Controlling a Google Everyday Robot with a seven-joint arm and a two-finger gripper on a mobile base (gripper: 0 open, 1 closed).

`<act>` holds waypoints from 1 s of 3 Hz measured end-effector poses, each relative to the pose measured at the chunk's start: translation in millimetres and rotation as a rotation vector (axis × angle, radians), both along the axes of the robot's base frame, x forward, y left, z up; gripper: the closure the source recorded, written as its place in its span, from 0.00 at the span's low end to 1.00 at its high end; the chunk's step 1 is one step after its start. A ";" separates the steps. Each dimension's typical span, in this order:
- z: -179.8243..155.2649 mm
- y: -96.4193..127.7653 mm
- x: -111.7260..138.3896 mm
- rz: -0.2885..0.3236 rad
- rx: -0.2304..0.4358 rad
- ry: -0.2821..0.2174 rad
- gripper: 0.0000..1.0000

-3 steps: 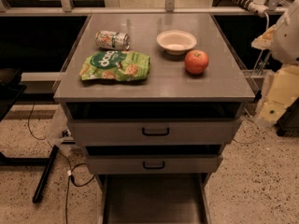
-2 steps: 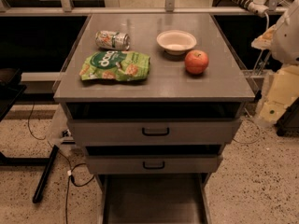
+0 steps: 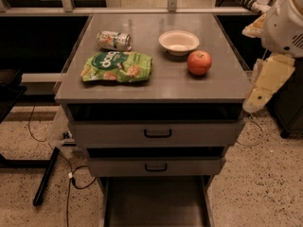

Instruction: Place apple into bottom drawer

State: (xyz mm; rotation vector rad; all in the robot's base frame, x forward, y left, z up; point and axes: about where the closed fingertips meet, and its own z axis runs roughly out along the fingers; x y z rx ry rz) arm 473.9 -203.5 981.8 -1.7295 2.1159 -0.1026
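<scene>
No change versus a second ago: apple (image 3: 199, 63) untouched on cabinet top (image 3: 161, 86), just beside white bowl (image 3: 179, 42) at its 4 o'clock, gripper (image 3: 258, 96) parked off the 3 o'clock edge, grip fully open, bottom drawer (image 3: 154, 205) already open at 6 o'clock, so reach-and-grasp probably next.

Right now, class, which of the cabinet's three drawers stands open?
The bottom drawer: pulled out, floor showing, while the two handled drawers above are pushed in. The claw hangs right of the cabinet.
</scene>
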 end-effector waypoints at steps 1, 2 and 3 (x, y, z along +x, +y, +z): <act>0.8 9.3 37.5 0.056 0.056 -0.084 0.00; -1.2 13.6 79.1 0.136 0.168 -0.185 0.00; -10.8 17.3 110.8 0.192 0.298 -0.252 0.00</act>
